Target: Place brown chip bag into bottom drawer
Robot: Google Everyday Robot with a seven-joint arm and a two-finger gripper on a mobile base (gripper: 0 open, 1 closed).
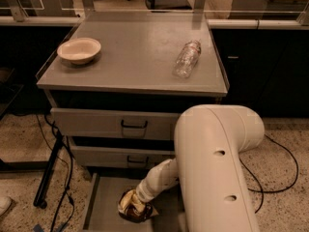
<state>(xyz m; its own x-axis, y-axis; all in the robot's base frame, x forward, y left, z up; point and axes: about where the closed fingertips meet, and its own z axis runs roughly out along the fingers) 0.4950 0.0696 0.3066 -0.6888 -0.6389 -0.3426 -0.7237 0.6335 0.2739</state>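
Observation:
The brown chip bag (131,208) is low inside the open bottom drawer (104,202), on or just above its flat grey floor. My gripper (136,202) reaches down from the large white arm (217,168) and sits right on top of the bag, at the drawer's middle front. The pale yellow fingers show, gripping the bag.
Two upper drawers with black handles (133,125) are closed above the open one. On the cabinet top stand a pale bowl (79,50) at the left and a clear plastic bottle (187,58) lying at the right. Black cables and a stand leg (50,170) run left of the cabinet.

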